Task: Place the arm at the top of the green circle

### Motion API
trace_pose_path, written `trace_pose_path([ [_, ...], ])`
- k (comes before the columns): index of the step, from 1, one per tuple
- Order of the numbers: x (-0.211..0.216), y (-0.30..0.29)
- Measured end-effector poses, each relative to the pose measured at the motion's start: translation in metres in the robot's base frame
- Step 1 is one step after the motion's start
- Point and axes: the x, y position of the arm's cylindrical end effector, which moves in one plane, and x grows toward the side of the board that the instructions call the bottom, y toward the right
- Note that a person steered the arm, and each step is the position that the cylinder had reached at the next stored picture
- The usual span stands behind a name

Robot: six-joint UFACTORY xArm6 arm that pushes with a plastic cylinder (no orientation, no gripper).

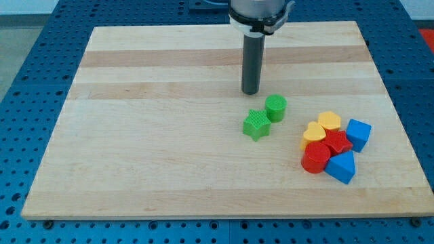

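Note:
The green circle (276, 108) is a short green cylinder near the middle of the wooden board (156, 135). My tip (251, 91) is at the end of the dark rod, just above and to the left of the green circle, with a small gap between them. A green star (256, 124) lies touching the circle's lower left side.
A tight cluster lies at the view's right: a yellow heart (313, 132), a yellow block (329, 120), a blue cube (358, 133), a red block (337, 142), a red cylinder (315, 158) and a blue wedge-like block (341, 167). Blue perforated table surrounds the board.

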Motion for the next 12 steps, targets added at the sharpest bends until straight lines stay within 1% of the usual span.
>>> trace_pose_path([
  [4, -0.012, 0.0],
  [5, -0.03, 0.004],
  [6, -0.054, 0.023],
  [7, -0.054, 0.023],
  [9, 0.001, 0.048],
  [10, -0.024, 0.05],
  [11, 0.012, 0.05],
  [12, 0.013, 0.05],
])
